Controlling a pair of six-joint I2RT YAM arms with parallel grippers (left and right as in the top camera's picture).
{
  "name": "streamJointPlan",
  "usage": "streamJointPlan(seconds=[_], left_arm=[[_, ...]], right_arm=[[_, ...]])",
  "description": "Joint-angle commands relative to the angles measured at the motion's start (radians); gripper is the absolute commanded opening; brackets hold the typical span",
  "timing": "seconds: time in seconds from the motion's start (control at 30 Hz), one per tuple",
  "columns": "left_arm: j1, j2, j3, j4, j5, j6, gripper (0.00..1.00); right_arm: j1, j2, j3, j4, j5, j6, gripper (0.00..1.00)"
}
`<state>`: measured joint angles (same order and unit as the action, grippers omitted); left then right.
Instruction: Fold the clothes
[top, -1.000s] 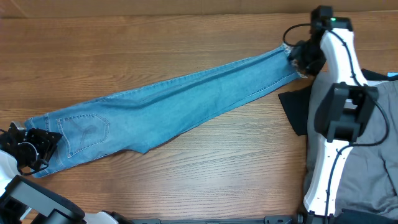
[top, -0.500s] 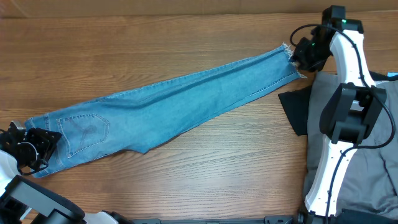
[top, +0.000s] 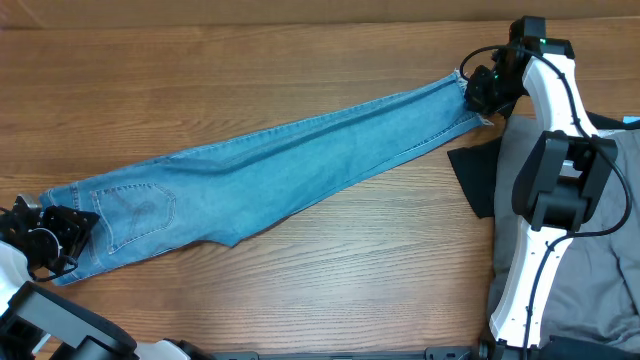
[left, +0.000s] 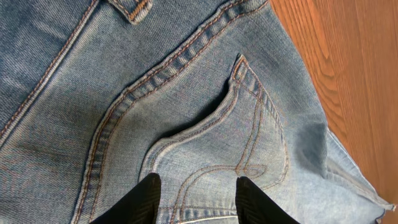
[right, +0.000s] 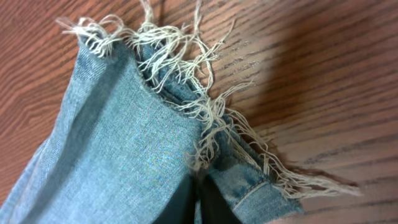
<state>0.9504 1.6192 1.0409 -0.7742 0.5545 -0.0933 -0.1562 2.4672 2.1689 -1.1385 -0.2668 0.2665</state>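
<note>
The light-blue denim jeans (top: 280, 165) lie stretched diagonally across the wood-grain counter (top: 300, 290), waist at lower left, hem at upper right. The right pincer (top: 478, 92) is clamped on the frayed hem (right: 186, 99). If it has caught only the loose white fringe, the hem could slip free when lifted. The left pincer (top: 55, 233) hovers with fingers apart over the stitched back pocket (left: 242, 143), and it grips nothing. The thick, heavy cloth may drag and bunch.

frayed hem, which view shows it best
Right wrist: the frayed hem fills the frame, threads clear. Overhead shows only a tiny fringe at the right gripper; left wrist shows only the back pocket.
</note>
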Motion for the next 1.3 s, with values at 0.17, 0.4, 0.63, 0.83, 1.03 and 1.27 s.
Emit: streamJointPlan(seconds=[0.17, 0.4, 0.63, 0.83, 1.03, 1.27], left_arm=[[-0.003, -0.021, 0.016, 0.004, 0.015, 0.027, 0.43], [-0.003, -0.021, 0.016, 0.005, 0.015, 0.027, 0.43], [-0.003, -0.021, 0.016, 0.005, 0.015, 0.027, 0.43], [-0.003, -0.021, 0.016, 0.008, 0.015, 0.026, 0.43], [-0.003, -0.021, 0.016, 0.004, 0.016, 0.026, 0.43], [-0.007, -0.021, 0.016, 0.009, 0.021, 0.026, 0.45]], right_arm=[[-0.012, -0.085, 0.043, -0.011, -0.195, -0.097, 0.04], [-0.031, -0.197, 0.072, -0.009, -0.015, -0.053, 0.04], [-0.076, -0.193, 0.070, -0.060, 0.065, -0.024, 0.04], [-0.087, -0.179, 0.069, -0.107, 0.065, -0.032, 0.14], [-0.087, -0.137, 0.038, -0.104, 0.138, -0.027, 0.72], [-0.089, -0.087, -0.010, -0.012, 0.124, -0.093, 0.72]])
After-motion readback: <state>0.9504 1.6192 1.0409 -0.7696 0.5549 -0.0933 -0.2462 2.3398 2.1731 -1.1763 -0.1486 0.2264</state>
